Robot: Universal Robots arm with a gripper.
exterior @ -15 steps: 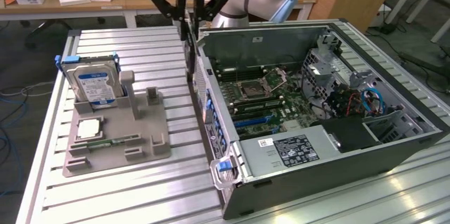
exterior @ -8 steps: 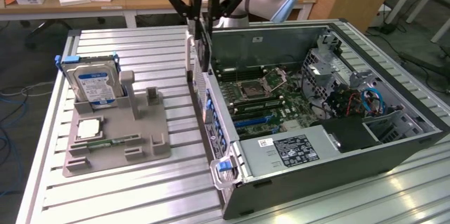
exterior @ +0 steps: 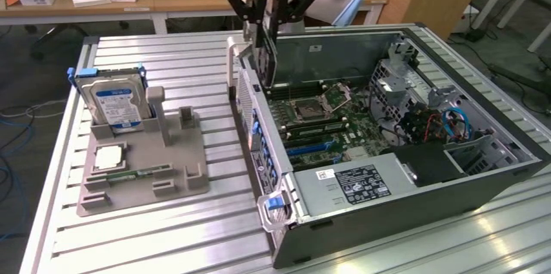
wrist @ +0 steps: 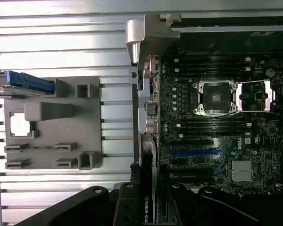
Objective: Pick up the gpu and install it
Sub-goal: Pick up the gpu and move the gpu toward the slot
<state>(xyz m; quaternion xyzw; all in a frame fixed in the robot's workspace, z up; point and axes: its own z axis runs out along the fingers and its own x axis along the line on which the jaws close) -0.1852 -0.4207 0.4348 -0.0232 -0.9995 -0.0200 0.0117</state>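
Overall: slatted metal surface (exterior: 155,55) carries an open PC case (exterior: 482,184) lying on its side, w/ motherboard (exterior: 336,119) exposed. Grey parts fixture (exterior: 172,177) sits beside the case on the exterior view's left, holding a hard drive (exterior: 116,103) upright.

End effector (exterior: 268,9) is pinching the gpu (exterior: 265,55) by its upper edge. The card hangs vertical, just inside the case's rear wall, above the board. It is not seated; can't tell if the lower edge touches anything.

Risks (judgement):
- Bracket may snag the rear wall, given tight clearance.
- Edge connector may miss the blue slot (wrist: 193,153) if the card tilts in the pinch. Forced contact could damage the slot or nearby parts.

Writing:
- Card edge: "NVIDIA QUA…", remainder hidden.
- Board: "DELL".
- End effector: "ROBOTIQ", partly cut off.
- Drive and case labels: illegible.
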